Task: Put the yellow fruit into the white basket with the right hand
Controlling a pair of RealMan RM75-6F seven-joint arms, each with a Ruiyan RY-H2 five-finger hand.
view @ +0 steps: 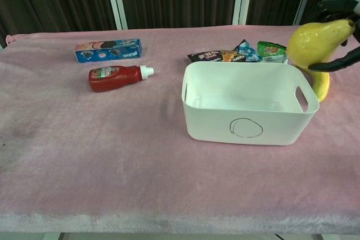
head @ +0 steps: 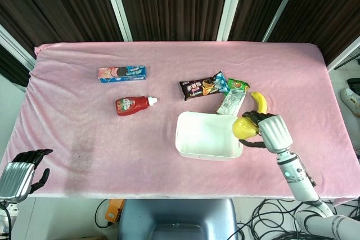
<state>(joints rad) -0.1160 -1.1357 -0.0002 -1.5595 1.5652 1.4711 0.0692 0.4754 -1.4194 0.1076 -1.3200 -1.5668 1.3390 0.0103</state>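
The right hand [head: 269,132] grips a yellow fruit [view: 313,39] in curled fingers [view: 336,63], above the white basket's [view: 247,125] right rim. A banana [head: 259,102] lies just beyond the fingers. The left hand [head: 21,172] holds nothing, fingers curled loosely apart.

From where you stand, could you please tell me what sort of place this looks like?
Probably a lab or test bench for robot handling, not a home. A table under a pink cloth stands before dark curtains, loose cables lie on the floor, and snacks, a ketchup bottle and a white basket are laid out like props.

Yellow fruit [head: 244,127], white basket [head: 198,149], pink tablecloth [head: 84,133]
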